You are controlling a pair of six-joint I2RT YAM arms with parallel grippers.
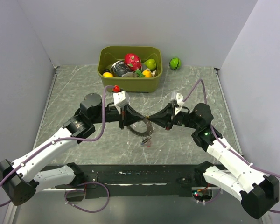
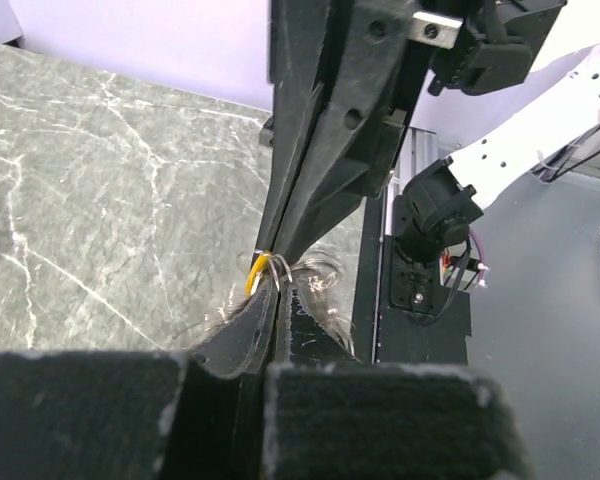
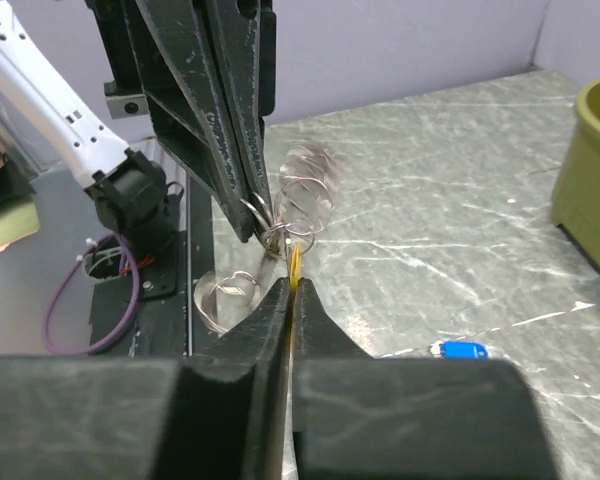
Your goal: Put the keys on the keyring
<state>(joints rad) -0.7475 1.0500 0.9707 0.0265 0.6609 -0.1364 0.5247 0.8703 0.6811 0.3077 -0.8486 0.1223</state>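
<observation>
Here's the yellow key point(image 3: 294, 262), pinched edge-on between the tightly closed fingers of the right hand point(image 3: 292, 290), its tip right at the thin wire of the keyring point(image 1: 140, 133). The left hand point(image 2: 272, 300) faces it nose to nose, clamped shut on that ring above the middle of the table point(image 1: 84, 93). A blue key point(image 3: 460, 351) hangs in the air from the keyring, and a green bin point(image 1: 130, 85) of toy fruit point(image 1: 133, 61) sits at the far edge.
</observation>
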